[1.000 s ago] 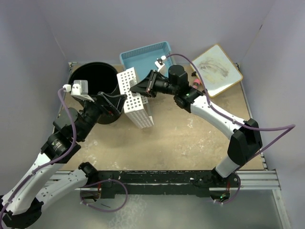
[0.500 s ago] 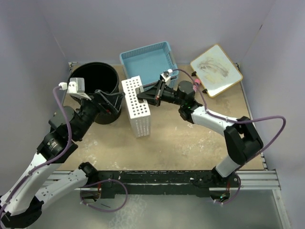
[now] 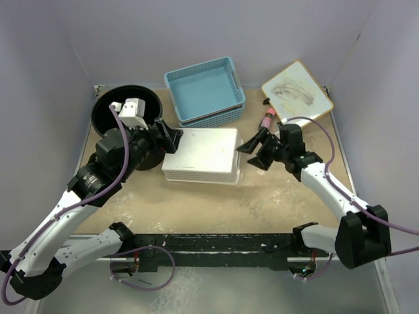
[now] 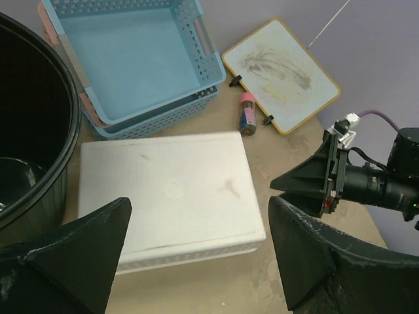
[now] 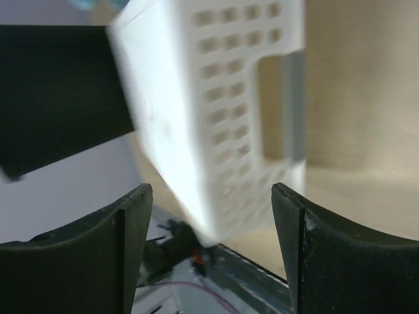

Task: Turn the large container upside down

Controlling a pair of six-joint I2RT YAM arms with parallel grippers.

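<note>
The large container (image 3: 112, 112) is a tall black bucket at the back left, standing with its mouth up; its rim and dark inside (image 4: 36, 131) fill the left edge of the left wrist view. My left gripper (image 3: 169, 139) hovers open just right of the bucket, above the left end of a white basket, holding nothing (image 4: 198, 209). My right gripper (image 3: 249, 154) is open and empty on the right of that basket, apart from it (image 5: 211, 196). Neither gripper touches the bucket.
A white perforated basket (image 3: 203, 155) lies bottom up mid-table (image 4: 170, 190), blurred in the right wrist view (image 5: 216, 111). Stacked light-blue baskets (image 3: 206, 88) sit behind it. A framed whiteboard (image 3: 296, 95) and a small bottle with a pink cap (image 3: 267, 120) lie at the back right.
My right gripper opened and drew back to the right; the white basket it held on edge dropped flat, bottom up. My left arm stayed in much the same place beside the bucket.
</note>
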